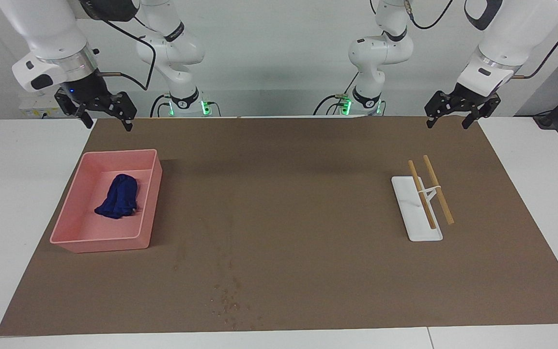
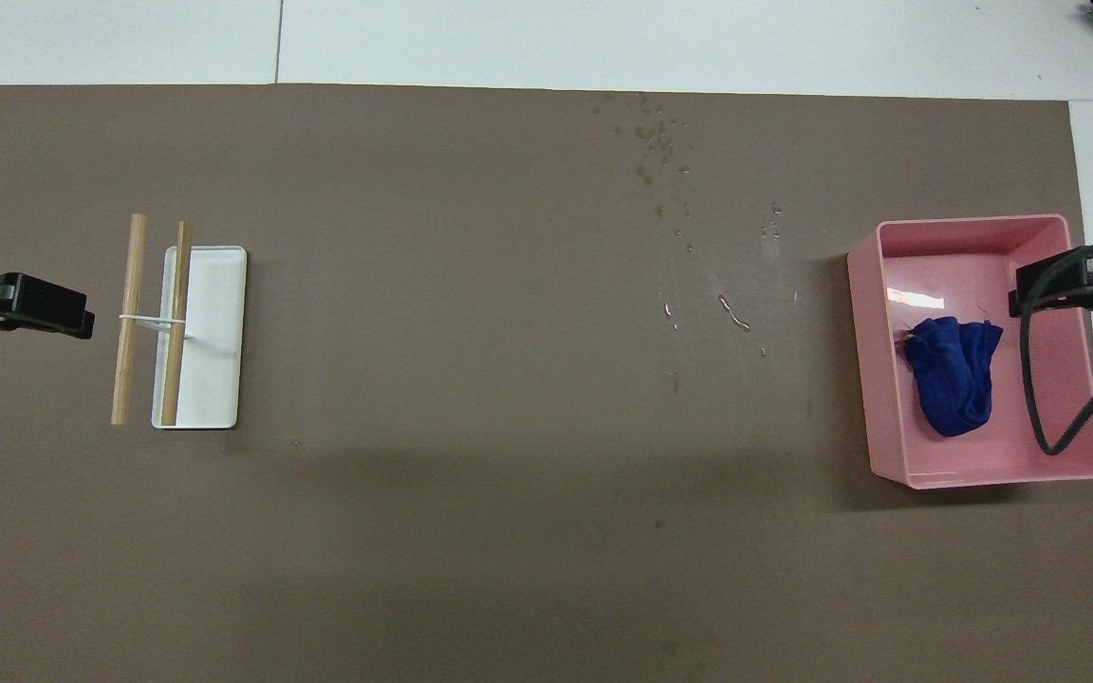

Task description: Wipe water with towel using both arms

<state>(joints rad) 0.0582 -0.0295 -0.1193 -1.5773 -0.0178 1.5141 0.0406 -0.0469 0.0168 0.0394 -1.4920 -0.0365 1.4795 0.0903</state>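
**Towel in the bin, both arms high: where the pick and wipe could slip**

The right end effector [image 1: 106,118] hangs with its fingers spread and empty, up in the air over the pink bin's outer side. The left end effector [image 1: 447,118] waits, likewise spread and empty, over the mat's edge by the white tray [image 1: 417,232] with its two wooden sticks [image 1: 438,190].

The towel [image 1: 118,197] lies bundled on the bin's floor, close to the wall on the mat's middle side. Coming down from here, a finger could strike that wall or the rim and shove the light bin along the mat. A pinch on only a fold may lift a loose tail that drags on the rim.

The water drops [image 2: 662,142] are scattered thinly, farther from the robots than the bin, toward the counter [image 1: 17,203] edge. A bunched towel could miss the outlying drops or merely smear them.
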